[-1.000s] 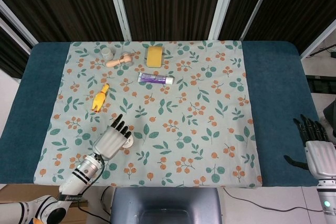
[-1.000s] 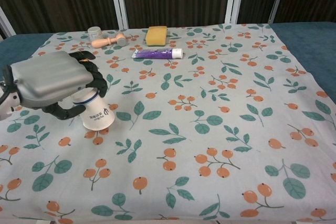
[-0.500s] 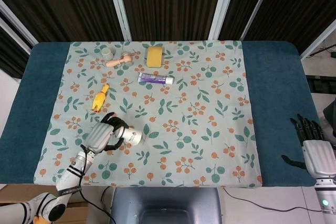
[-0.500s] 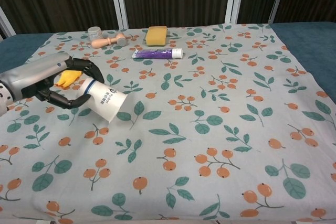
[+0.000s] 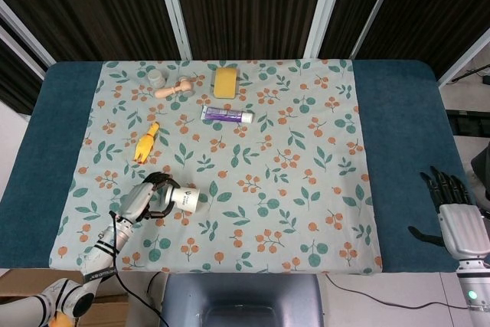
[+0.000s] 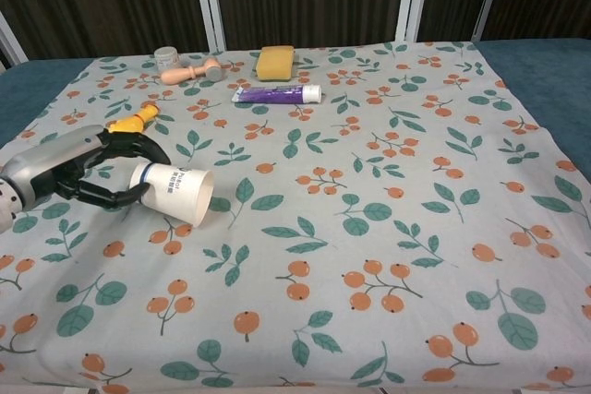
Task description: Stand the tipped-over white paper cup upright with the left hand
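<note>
The white paper cup (image 5: 184, 199) (image 6: 175, 192) lies on its side on the floral cloth, near the front left, with its open mouth turned to the right. My left hand (image 5: 141, 202) (image 6: 81, 169) curls its fingers (image 6: 138, 147) around the cup's narrow bottom end and holds it. The cup's side touches the cloth. My right hand (image 5: 452, 210) hangs at the table's front right edge, fingers apart, holding nothing; the chest view does not show it.
A yellow toy (image 5: 145, 142) (image 6: 137, 118) lies just behind the left hand. Farther back are a purple-and-white tube (image 5: 227, 115), a yellow sponge (image 5: 225, 82), a wooden handled tool (image 5: 174, 89) and a small jar (image 5: 156, 78). Blue table (image 5: 398, 135) flanks the cloth.
A second ago the cup stood mouth down under my left hand. The hand has since tipped it over sideways, so the cup now lies flat.
</note>
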Robot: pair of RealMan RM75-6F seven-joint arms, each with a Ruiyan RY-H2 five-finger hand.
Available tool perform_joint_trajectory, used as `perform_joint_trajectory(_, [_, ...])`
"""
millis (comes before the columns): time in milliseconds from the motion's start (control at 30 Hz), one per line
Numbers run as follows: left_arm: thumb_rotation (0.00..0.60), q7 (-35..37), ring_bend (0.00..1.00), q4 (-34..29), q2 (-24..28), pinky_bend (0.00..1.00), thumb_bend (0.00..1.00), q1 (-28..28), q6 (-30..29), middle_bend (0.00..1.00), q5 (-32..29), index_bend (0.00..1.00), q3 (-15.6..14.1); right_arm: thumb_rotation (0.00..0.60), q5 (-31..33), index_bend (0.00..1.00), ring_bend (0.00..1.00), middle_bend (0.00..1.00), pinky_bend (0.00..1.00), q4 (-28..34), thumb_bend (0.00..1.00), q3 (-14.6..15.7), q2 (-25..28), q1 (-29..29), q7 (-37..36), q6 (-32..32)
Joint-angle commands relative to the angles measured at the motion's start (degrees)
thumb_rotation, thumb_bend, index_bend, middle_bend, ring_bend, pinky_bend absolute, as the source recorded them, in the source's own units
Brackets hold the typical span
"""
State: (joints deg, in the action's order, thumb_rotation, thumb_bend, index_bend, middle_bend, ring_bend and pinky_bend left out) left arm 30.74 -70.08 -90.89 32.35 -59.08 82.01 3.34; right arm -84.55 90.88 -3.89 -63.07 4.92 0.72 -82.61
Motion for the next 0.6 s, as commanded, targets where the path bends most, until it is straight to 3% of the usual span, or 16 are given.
perform_joint_trajectory(33, [0.6,0.2,0.03,-0.1,0.5,0.08,0.45,0.4,1.2,0.13,0.6,0.09,-0.7,0.6,0.0,0.0,0.0,0.0,0.0,0.0,0.07,0.0,0.0,0.0,-0.1,0.0])
perform_joint_trajectory(133, [0.6,-0.6,0.0,-0.7,1.0,0.08,0.45,0.6,1.2,0.01,1.1,0.0,-0.7,0.6,-0.1,0.0,0.0,0.0,0.0,0.3,0.07,0.2,0.4,0.1,-1.0,0.3])
perform_joint_trajectory(400, [0.6,-9.1,0.0,-4.3,4.2,0.03,0.43,1.0,0.3,0.0,3.5,0.0,-2.0,0.6,0.0,0.0,0.0,0.0,0.0,-0.2,0.07,0.3,0.4,0.1,-1.7,0.7])
perform_joint_trajectory(600, [0.6,-29.2,0.0,-14.2,7.9,0.0,0.36,2.2,2.3,0.0,1.5,0.0,-1.8,0.6,0.4,0.0,0.0,0.0,0.0,-0.7,0.07,0.2,0.0,0.4,-1.6,1.3])
